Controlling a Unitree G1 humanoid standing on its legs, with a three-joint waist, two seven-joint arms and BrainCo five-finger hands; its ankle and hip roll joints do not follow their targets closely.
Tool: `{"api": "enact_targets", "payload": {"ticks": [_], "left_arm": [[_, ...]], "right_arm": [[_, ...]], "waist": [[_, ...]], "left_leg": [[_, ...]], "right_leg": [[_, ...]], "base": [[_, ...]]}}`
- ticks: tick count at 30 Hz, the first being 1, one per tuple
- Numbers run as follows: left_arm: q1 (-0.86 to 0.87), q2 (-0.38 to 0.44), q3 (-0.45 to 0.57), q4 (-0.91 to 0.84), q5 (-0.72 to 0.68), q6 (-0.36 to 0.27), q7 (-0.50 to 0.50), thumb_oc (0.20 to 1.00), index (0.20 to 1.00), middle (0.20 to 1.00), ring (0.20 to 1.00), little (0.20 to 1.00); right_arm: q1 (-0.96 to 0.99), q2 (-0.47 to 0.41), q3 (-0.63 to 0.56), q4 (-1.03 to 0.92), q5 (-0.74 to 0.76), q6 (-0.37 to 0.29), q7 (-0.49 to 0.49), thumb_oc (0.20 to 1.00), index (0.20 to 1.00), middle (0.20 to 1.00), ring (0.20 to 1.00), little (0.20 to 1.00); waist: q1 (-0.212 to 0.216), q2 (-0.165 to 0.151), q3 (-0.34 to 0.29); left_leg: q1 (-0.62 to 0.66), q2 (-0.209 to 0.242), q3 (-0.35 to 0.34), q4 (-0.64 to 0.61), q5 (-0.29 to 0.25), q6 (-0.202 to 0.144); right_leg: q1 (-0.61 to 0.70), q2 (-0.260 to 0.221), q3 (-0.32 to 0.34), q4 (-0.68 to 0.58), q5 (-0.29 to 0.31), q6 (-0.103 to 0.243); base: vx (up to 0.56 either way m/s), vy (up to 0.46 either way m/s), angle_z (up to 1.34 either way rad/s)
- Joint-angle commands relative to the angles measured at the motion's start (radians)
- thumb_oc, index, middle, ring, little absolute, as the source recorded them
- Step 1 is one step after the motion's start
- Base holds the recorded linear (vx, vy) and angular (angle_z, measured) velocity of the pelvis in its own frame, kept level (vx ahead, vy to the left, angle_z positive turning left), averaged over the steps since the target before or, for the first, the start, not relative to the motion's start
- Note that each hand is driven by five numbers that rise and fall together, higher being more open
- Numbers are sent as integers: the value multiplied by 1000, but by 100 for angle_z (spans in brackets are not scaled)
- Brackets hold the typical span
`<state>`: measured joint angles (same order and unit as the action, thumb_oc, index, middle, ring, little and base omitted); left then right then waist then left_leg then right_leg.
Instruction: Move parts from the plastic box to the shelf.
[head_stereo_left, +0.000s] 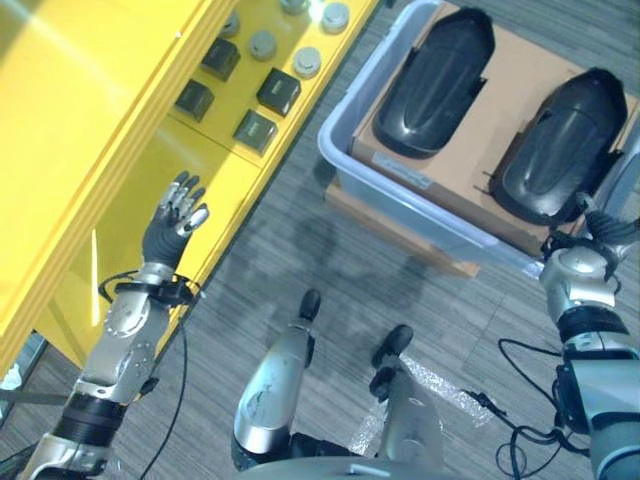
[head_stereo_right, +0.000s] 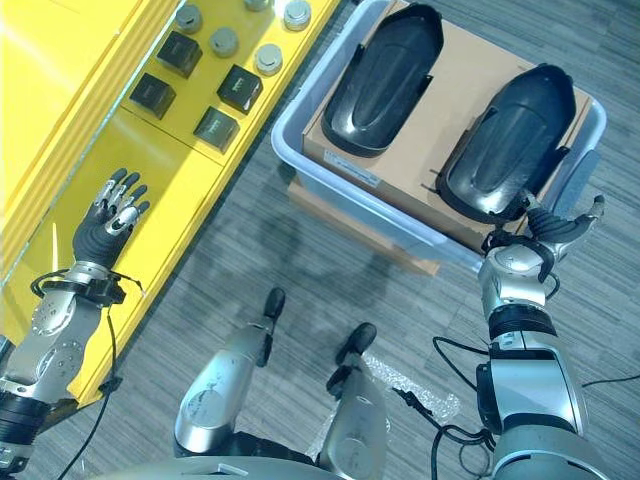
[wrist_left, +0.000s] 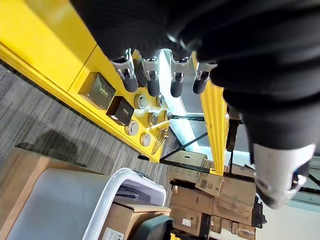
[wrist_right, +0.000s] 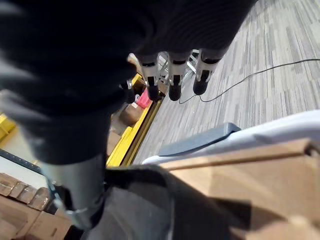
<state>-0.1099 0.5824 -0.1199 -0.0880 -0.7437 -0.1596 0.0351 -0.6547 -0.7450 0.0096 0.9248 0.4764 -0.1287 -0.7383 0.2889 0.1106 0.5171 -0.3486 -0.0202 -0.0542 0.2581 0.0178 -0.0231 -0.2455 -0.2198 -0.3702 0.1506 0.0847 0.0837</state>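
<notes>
Two glossy black moulded plastic parts, the left part (head_stereo_left: 436, 82) and the right part (head_stereo_left: 563, 145), lie side by side on a sheet of brown cardboard (head_stereo_right: 468, 85) inside the pale grey-blue plastic box (head_stereo_left: 372, 170), which sits on a brown cardboard box at about one o'clock in the head views. The yellow metal shelf (head_stereo_left: 120, 150) runs along the ten o'clock side, and on its surface, at around eleven o'clock, sit several dark square blocks (head_stereo_left: 278, 91) and a few grey round discs (head_stereo_left: 306, 62). The left hand (head_stereo_left: 173, 222) hovers over the shelf's near edge at about nine o'clock, its fingers (wrist_left: 152, 80) straight and spread, grasping nothing, well apart from the blocks. The right hand (head_stereo_right: 555, 228) is at the box's near right corner, around three o'clock, just beside the right part's lower end; in the right wrist view its fingers (wrist_right: 174, 80) hang loosely extended over the box wall with nothing between them. Stacked cardboard cartons (wrist_left: 210, 200) stand beyond the far end of the shelf in the left wrist view.
</notes>
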Motion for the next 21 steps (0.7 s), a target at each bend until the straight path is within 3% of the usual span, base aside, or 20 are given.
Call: {"api": "enact_targets", "payload": {"ticks": [1,4,9,21], "left_arm": [[3,21,18,-23,-20,-75,-12,1000,1000,1000,1000,1000],[4,28,25,-17,-34,-74,-17,1000,1000,1000,1000,1000],[8,32,35,-12,-39,-68,-32,1000,1000,1000,1000,1000],[5,12,5,4,-30,-96,-39,1000,1000,1000,1000,1000]], "right_arm": [[-36,-62,67,-4,31,-70,7,1000,1000,1000,1000,1000],[-50,-65,68,-10,36,-61,7,1000,1000,1000,1000,1000],[-57,-60,74,-14,46,8,-8,1000,1000,1000,1000,1000],[-12,-11,57,92,116,0,18,1000,1000,1000,1000,1000]], "waist": [[10,3,-37],[12,2,-33],[13,2,-25],[3,14,3]], "left_leg": [[-120,-33,-24,67,-30,-10],[-119,-38,-24,61,-28,-8],[-128,-44,-16,66,-31,-3],[-176,-49,-4,98,-34,3]], "right_leg": [[41,11,-27,2,-85,38],[37,10,-26,0,-82,40],[19,4,-20,9,-80,45],[-35,0,-6,40,-78,45]], "base": [[0,0,0],[6,11,3],[6,8,1],[0,0,0]]}}
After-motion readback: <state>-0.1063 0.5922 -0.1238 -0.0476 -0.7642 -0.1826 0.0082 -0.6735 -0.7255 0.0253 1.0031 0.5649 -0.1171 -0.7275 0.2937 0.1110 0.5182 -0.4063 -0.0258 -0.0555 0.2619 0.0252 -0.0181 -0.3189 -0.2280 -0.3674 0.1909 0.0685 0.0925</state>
